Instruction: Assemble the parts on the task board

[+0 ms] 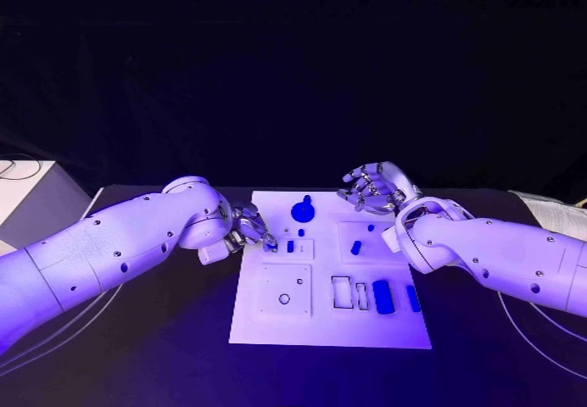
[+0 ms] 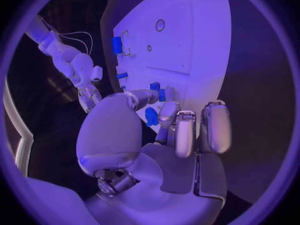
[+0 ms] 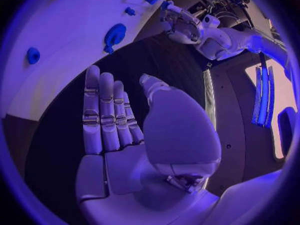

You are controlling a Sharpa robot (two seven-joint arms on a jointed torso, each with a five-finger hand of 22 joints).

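The white task board (image 1: 330, 326) lies mid-table. Blue parts sit on it: a round knob (image 1: 304, 209) at the far end, small pieces (image 1: 290, 247) (image 1: 356, 248), and a long block (image 1: 382, 296) beside a thinner one (image 1: 414, 298). My left hand (image 1: 251, 231) hovers at the board's left edge with its fingers curled in. In the left wrist view a small blue part (image 2: 151, 116) shows between thumb tip and fingertip; contact is unclear. My right hand (image 1: 377, 188) is raised beyond the board's far right corner. Its palm (image 3: 125, 155) is flat and holds nothing.
A white box (image 1: 25, 199) stands at the table's left edge and a pale object (image 1: 550, 212) lies at the right edge. The board also carries empty rectangular slots (image 1: 343, 291) and a plate with a round hole (image 1: 284, 298).
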